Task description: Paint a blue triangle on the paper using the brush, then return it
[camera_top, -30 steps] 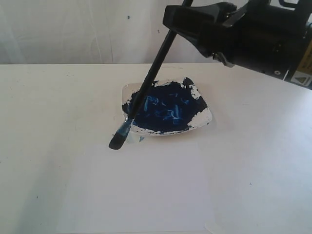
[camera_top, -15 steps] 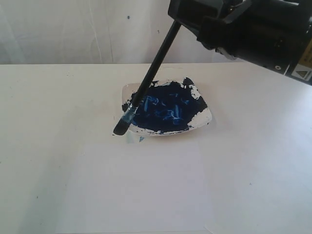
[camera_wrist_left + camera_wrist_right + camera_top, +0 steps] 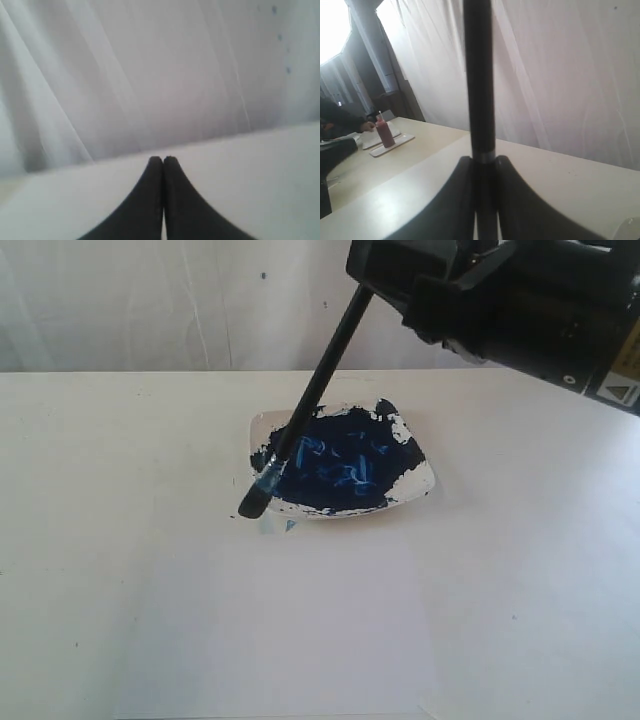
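One brush (image 3: pixel 308 400) in clenched right jaws, tip now nearer dish (image 3: pixel 420 480), left jaws closed

The dish (image 3: pixel 420 478) sits just behind the paper (image 3: pixel 300 630); the brush (image 3: pixel 318 390) slants over the dish's left rim

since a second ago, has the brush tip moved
Yes: the tip of the brush has pulled back from over the paper to the near-left rim of the dish.
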Action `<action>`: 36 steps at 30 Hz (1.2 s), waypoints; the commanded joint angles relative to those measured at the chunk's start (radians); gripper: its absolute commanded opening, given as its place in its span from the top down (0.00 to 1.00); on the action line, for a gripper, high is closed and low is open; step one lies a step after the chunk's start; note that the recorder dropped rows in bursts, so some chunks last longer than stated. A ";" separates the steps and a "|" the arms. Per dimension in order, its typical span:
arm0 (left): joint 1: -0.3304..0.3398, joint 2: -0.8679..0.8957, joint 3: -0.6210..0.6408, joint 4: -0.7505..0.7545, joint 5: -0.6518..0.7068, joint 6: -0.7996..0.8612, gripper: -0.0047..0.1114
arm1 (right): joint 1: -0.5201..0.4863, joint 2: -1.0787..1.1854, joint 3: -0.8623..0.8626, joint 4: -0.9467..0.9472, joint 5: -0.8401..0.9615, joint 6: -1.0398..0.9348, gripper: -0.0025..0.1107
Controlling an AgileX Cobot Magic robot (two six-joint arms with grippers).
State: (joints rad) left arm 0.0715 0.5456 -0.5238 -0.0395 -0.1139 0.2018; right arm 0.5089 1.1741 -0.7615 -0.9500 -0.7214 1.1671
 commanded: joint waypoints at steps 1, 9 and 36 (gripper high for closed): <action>-0.029 0.296 -0.079 -0.377 0.586 0.189 0.96 | -0.004 -0.006 0.004 -0.041 0.043 0.007 0.98; -0.105 0.702 -0.105 -1.121 0.895 1.037 0.96 | -0.004 -0.006 0.004 -0.075 0.049 0.007 0.98; -0.355 1.001 -0.227 -0.679 0.709 1.237 0.96 | -0.004 0.187 0.004 -0.075 -0.031 -0.091 0.98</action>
State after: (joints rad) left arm -0.2113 1.5500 -0.7213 -0.9226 0.5736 1.6112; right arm 0.5089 1.3569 -0.7615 -1.0282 -0.7141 1.0978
